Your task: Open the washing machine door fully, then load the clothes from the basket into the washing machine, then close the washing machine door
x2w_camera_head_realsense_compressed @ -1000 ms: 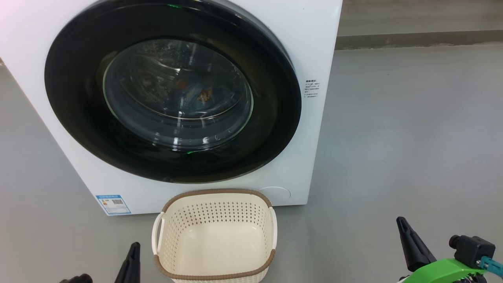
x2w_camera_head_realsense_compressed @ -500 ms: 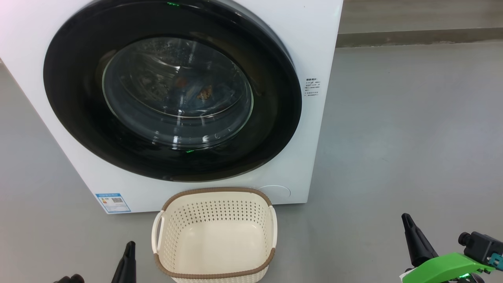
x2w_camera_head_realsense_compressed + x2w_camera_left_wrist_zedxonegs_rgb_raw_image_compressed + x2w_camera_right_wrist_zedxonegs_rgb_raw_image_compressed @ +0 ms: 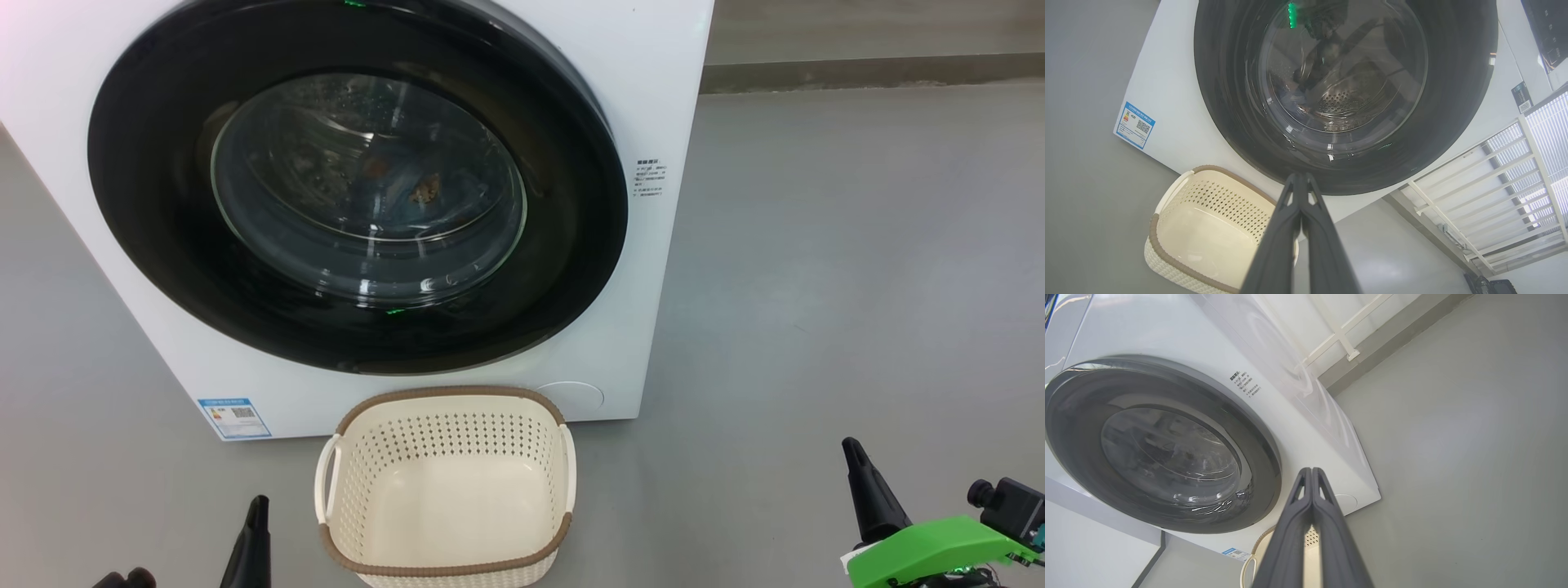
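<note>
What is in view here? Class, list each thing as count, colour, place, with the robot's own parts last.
washing machine: one, white, on the floor.
washing machine door: one, black rim with clear glass, shut on the machine's front.
clothes: count unclear, light blue with orange-brown marks, behind the door glass.
basket: one, cream-white with brown rim, empty, on the floor before the machine.
label sticker: one, blue, machine's lower left front corner.
floor: grey.
railing: one, white, beside the machine.
left gripper: one, dark, shut, left of the basket.
right gripper: one, dark, shut, right of the basket.
</note>
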Controlling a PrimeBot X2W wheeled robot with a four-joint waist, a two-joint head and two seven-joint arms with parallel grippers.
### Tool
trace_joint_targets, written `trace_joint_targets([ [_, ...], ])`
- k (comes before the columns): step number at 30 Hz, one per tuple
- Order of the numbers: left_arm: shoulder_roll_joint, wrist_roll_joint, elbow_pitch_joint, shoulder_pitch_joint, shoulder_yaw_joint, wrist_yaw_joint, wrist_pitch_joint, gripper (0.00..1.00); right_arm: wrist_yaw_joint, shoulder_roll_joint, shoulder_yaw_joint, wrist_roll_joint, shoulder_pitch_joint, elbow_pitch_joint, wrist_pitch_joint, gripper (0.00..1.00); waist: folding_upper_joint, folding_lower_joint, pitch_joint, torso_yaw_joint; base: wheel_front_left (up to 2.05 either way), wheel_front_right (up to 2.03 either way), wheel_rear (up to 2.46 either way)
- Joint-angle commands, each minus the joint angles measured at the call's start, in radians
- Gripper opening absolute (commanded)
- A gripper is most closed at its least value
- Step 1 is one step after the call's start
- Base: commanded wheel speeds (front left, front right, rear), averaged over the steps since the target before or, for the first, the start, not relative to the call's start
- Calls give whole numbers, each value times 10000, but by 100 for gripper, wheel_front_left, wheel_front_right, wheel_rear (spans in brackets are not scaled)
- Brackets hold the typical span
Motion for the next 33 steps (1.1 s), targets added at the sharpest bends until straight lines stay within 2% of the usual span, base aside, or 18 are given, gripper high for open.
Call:
trace_joint_targets([
  [1, 47, -180, -320, -503, 246, 58, 62, 0, -11, -77, -21, 314, -496, -293, 72, 0, 0, -1, 5, 1, 0, 0, 0],
  [33, -317, -2618, -580, -732, 1131, 134, 1001, 0, -18, 326, -746, 3118, -739, -507, 1017, 0, 0, -1, 157, 14, 0, 0, 0],
])
